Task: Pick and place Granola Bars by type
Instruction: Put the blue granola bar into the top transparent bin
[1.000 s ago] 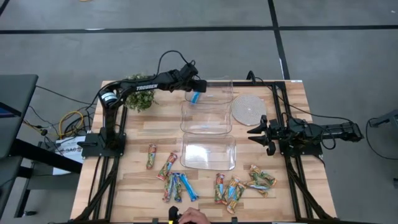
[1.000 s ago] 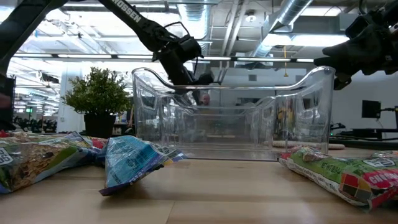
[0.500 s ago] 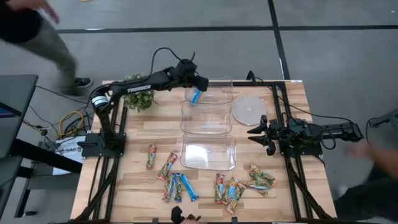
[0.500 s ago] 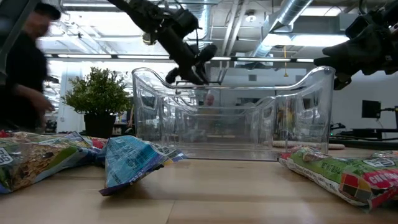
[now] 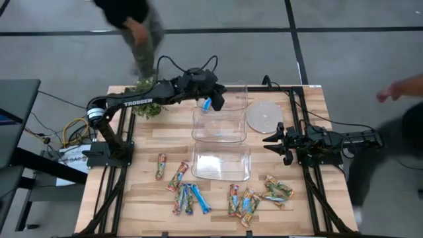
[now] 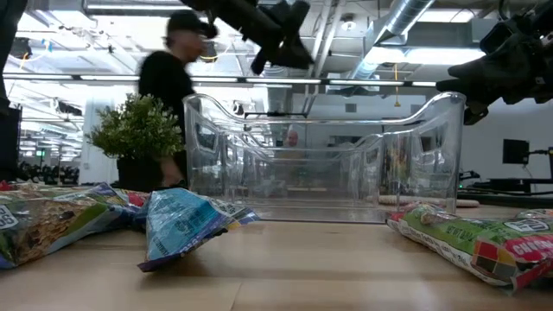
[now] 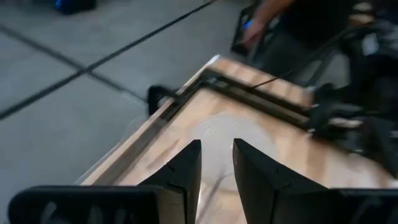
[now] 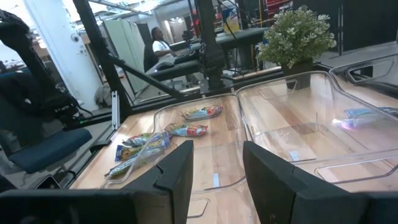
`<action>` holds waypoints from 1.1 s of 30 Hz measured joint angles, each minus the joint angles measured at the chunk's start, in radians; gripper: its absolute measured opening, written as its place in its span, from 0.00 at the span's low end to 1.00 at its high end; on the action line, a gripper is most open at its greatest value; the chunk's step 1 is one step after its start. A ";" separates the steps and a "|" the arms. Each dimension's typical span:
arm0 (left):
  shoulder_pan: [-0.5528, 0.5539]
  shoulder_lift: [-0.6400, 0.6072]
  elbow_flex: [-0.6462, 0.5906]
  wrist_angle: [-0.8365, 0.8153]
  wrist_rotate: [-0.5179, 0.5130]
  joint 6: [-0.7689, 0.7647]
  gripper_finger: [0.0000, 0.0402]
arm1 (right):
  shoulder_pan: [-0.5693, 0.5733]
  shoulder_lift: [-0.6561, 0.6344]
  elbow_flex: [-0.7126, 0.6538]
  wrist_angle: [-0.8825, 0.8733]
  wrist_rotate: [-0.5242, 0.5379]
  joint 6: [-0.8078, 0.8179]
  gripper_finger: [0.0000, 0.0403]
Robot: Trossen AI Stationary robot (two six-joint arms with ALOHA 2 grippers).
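From above, three clear, glossy plastic tubs (image 5: 220,125) stand in a row on the pale wooden table (image 5: 145,198); a blue bar (image 5: 207,104) lies slanted in the farthest tub, and crinkly wrapped Granola Bars (image 5: 185,197) lie scattered near the front edge. The left gripper (image 5: 216,99) hovers over that tub, empty. Its wrist view shows the fingers (image 7: 186,167) slightly parted. The right gripper (image 5: 273,142) waits beside the tubs, partly open.

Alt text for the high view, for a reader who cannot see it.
Overhead, the left gripper hovers open over the far clear tub, which holds one blue bar. Two more tubs sit nearer, granola bars lie along the near edge, and the right gripper waits open at right.
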 joint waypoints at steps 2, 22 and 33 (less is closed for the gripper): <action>-0.022 -0.006 0.000 0.015 0.000 0.017 0.21 | 0.000 0.000 0.000 0.000 0.000 0.000 0.33; -0.325 -0.011 0.000 -0.026 0.073 0.078 0.21 | 0.000 0.000 0.000 0.000 0.000 0.000 0.33; -0.651 -0.011 0.000 -0.132 0.074 0.065 0.21 | 0.000 0.000 0.000 0.000 0.000 0.000 0.33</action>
